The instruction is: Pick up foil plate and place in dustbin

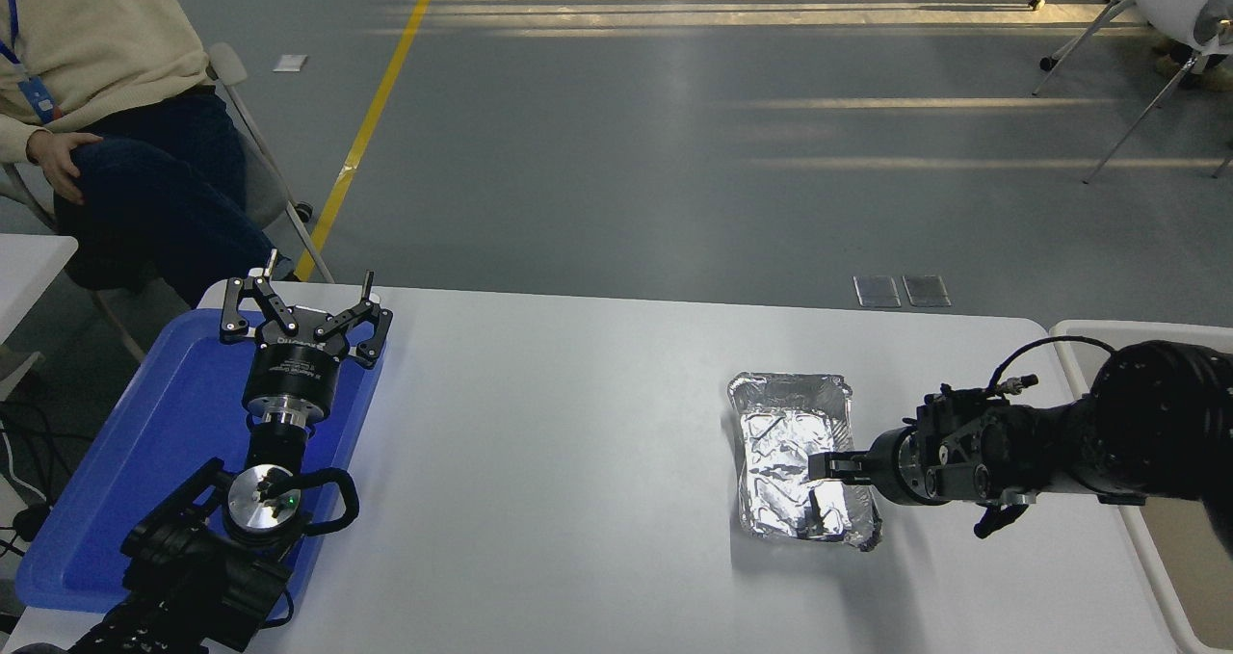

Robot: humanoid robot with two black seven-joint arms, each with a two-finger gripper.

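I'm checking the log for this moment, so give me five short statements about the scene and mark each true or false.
1. The foil plate lies on the white table. True.
2. The right gripper is over the plate's right side. True.
3. The plate is already in the dustbin. False: it is on the table, left of the bin.
4. The left gripper holds the plate. False: it sits over the blue tray, jaws open and empty.
5. A person sits beyond the table's far left corner. True.
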